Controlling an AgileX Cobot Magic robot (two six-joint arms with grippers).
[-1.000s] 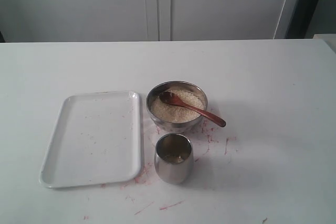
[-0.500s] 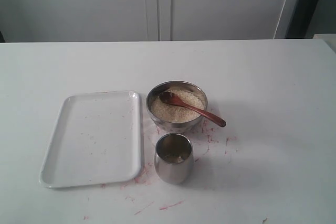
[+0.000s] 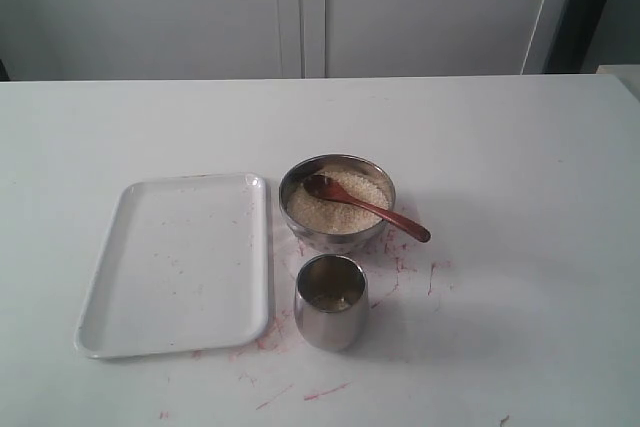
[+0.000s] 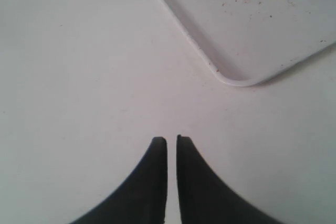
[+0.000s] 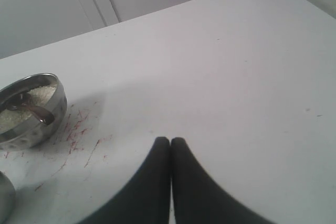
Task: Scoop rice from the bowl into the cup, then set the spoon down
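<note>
The steel bowl (image 3: 336, 203) stands mid-table, filled with off-white rice (image 3: 338, 205). The wooden spoon (image 3: 365, 206) lies with its head in the rice and its handle over the rim toward the right. Just in front stands the steel cup (image 3: 331, 301), with a few grains at its bottom. Neither arm shows in the exterior view. My left gripper (image 4: 171, 140) hovers over bare table, shut with a thin slit and nothing in it. My right gripper (image 5: 170, 141) is shut and empty, well apart from the bowl (image 5: 29, 109) and spoon (image 5: 32, 109).
A white rectangular tray (image 3: 180, 262) lies left of the bowl and cup; its corner (image 4: 247, 30) shows in the left wrist view. Red marks (image 3: 405, 257) stain the white table around the bowl and cup. White cabinet doors (image 3: 300, 7) rise behind the table.
</note>
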